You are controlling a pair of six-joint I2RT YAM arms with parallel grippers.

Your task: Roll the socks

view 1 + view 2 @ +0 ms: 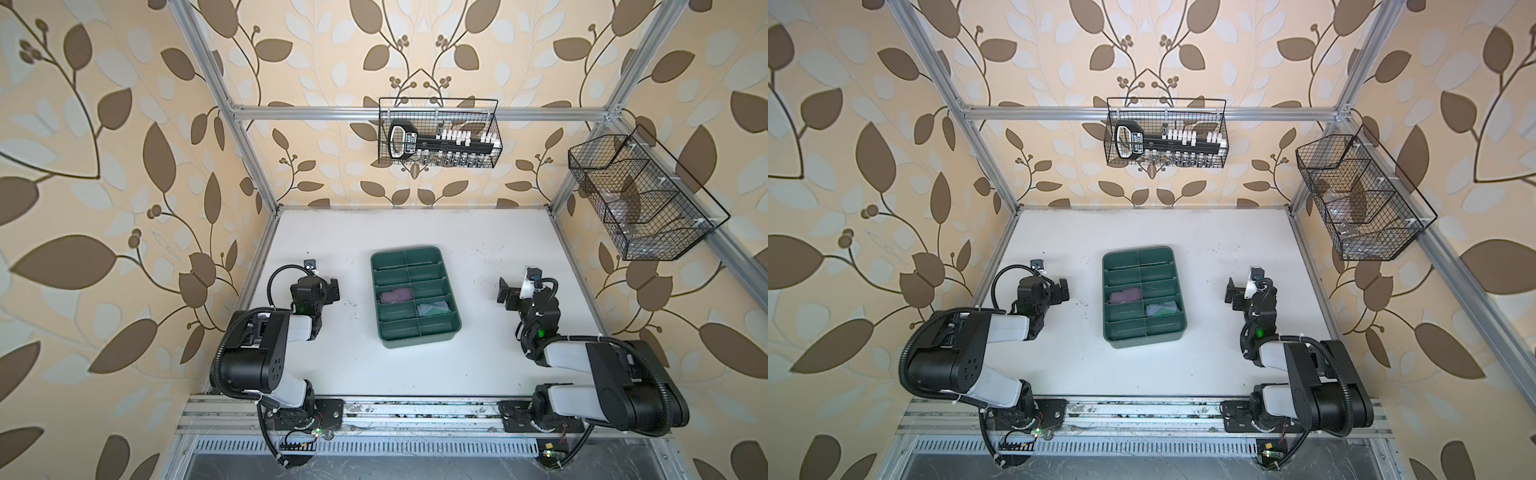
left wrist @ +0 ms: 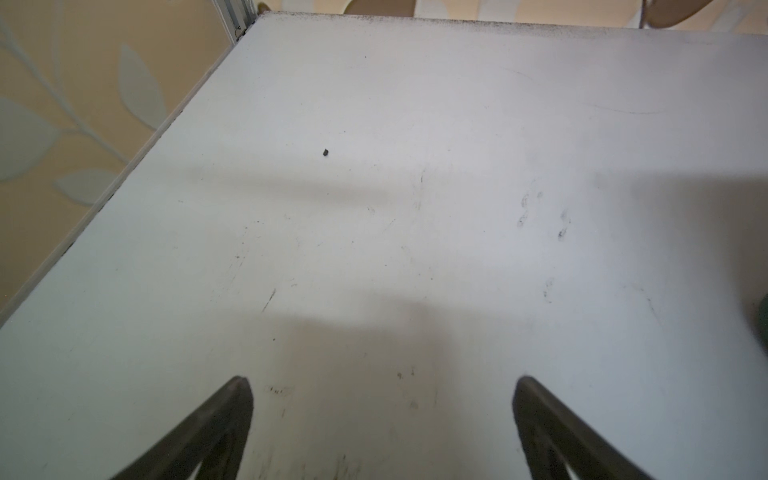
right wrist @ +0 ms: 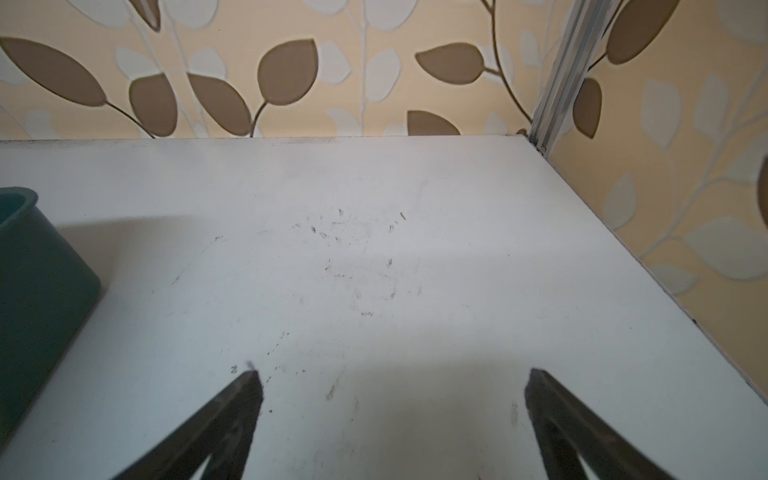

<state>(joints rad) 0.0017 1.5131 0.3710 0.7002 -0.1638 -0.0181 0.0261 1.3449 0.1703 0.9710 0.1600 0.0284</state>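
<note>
In both top views the purple sock [image 1: 395,296] lies bundled in a middle compartment of the green plastic divided tray [image 1: 415,338], left column, and the grey-blue sock [image 1: 433,308] in the right column, one row nearer the robot; both are too small to tell how tightly they are rolled, so a loose roll may spring open unattended. The left end effector [image 1: 331,289] and right end effector [image 1: 505,295] hang well apart from the tray, over the white table [image 1: 332,374]. The left wrist view shows the left fingers [image 2: 232,415] spread wide and empty. The right wrist view shows the same for the right, with the tray's wall nearby: an inward swing could knock it
</note>
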